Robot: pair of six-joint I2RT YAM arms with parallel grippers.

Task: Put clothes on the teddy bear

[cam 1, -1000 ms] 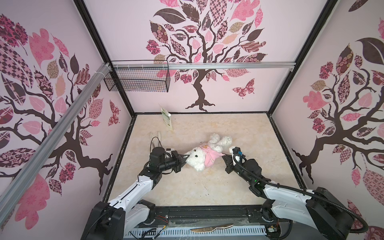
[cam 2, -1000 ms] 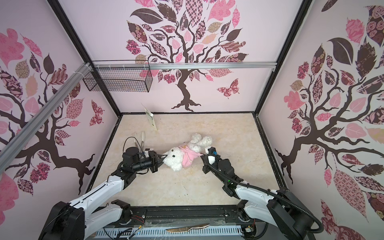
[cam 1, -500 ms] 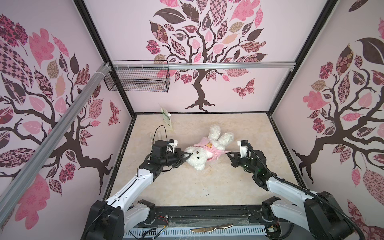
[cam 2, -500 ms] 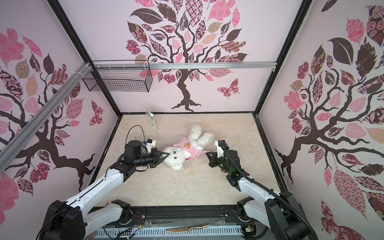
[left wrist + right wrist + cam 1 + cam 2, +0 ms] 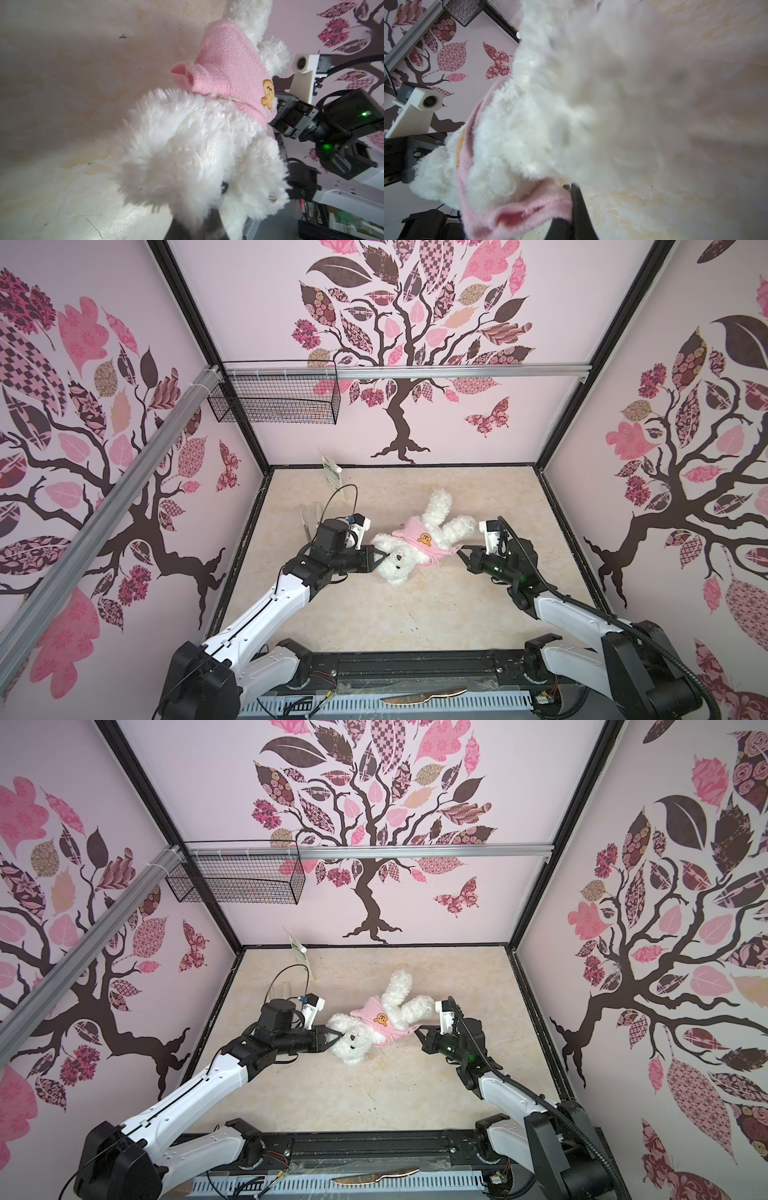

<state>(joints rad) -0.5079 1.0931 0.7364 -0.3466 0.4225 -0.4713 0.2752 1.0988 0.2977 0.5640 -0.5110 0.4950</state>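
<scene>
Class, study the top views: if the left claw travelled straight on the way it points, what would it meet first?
The head of the teddy bear: the left claw is shut right against its fur, apparently gripping it. The pink hoodie lies further along.

Walls (image 5: 249, 302): pale pink, with brown-and-pink tree decals (image 5: 400, 364).
Table (image 5: 353, 614): beige marbled top.
Back left corner: black wire basket (image 5: 274, 402) hung on aluminium rail (image 5: 457, 372).
</scene>
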